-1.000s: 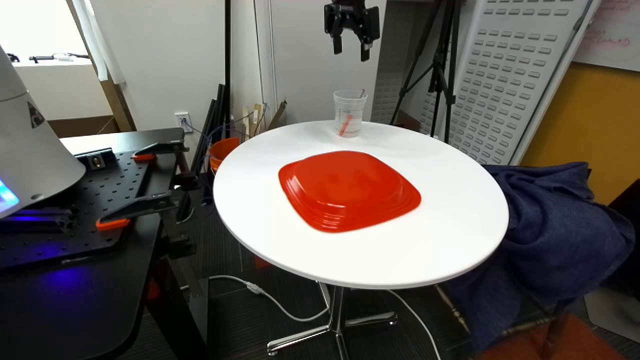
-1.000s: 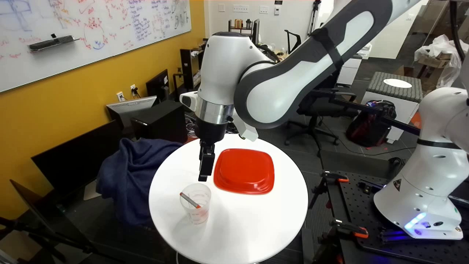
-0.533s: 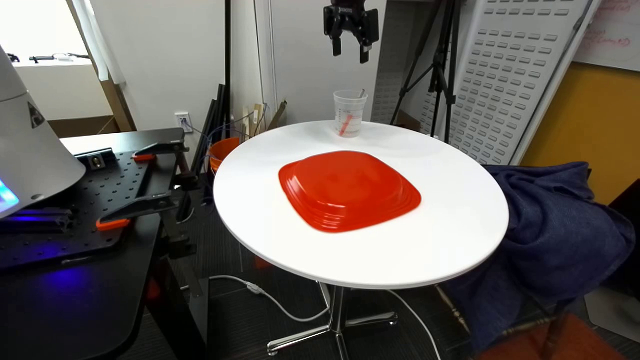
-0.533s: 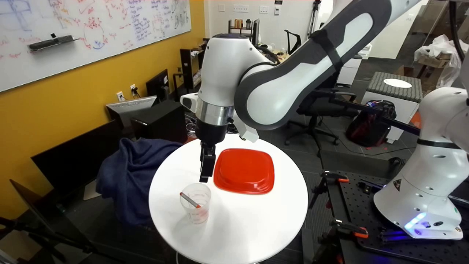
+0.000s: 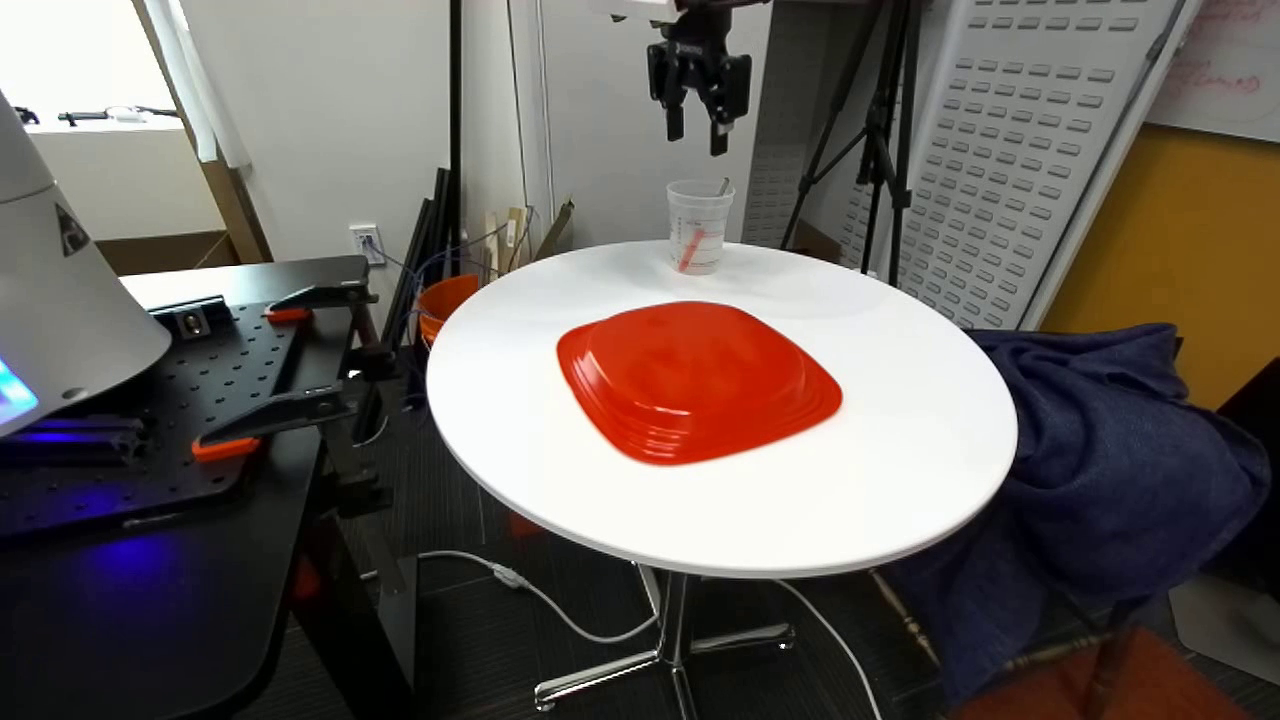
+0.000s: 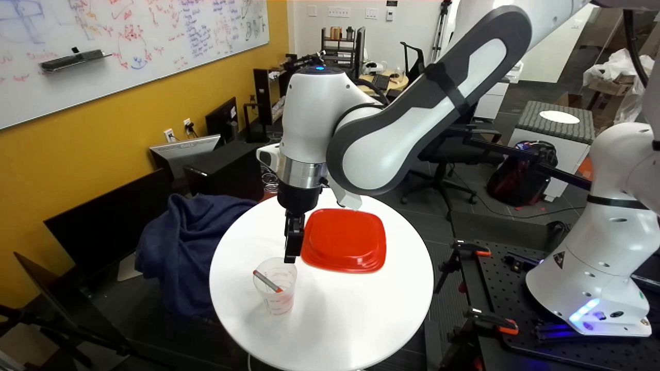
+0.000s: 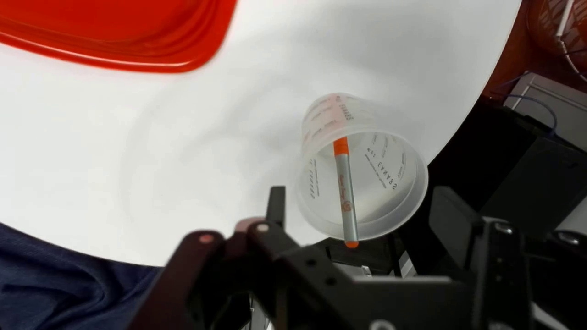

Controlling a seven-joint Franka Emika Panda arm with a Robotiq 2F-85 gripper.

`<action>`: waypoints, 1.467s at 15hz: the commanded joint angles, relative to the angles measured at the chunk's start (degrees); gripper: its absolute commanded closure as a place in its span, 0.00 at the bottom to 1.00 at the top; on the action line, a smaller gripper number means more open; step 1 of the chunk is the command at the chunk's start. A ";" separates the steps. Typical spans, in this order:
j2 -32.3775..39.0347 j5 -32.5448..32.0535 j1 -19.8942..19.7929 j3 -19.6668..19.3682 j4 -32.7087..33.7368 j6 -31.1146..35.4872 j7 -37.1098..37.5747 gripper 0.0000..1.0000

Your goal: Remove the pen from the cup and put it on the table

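Note:
The pen [image 7: 346,195] is grey with orange ends and leans inside the clear cup [image 7: 316,123], its upper end just over the rim. Pen [image 6: 267,281] and cup [image 6: 281,304] also show in an exterior view. The cup stands upright on the round white table [image 5: 900,440], close to its edge. My gripper [image 5: 697,142] is open and empty, above the cup. In the wrist view the fingers of the gripper [image 7: 359,197] appear on either side of the cup's mouth, with the pen between them in the picture, not touched.
A red plate [image 5: 700,380] lies upside down at the table's middle, beside the cup. A dark blue cloth [image 6: 188,252] hangs over something next to the table. A black workbench [image 5: 200,540] with clamps stands by the robot base. A tripod [image 5: 880,140] stands behind the table.
My gripper has moved down toward the cup, mostly in the last half second, and has begun to close. The cup, pen and plate have not moved.

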 commanded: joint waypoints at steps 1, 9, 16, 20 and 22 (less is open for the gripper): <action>1.99 -1.83 -0.67 0.52 1.38 1.37 2.51 0.36; 7.24 -4.58 -0.09 0.15 5.35 6.10 5.59 0.27; 9.85 -6.24 1.24 -0.46 7.70 7.88 7.00 0.46; 9.59 -8.53 2.74 -1.33 7.63 7.81 11.05 0.51; 9.38 -9.56 3.55 -1.73 7.47 7.85 13.20 0.52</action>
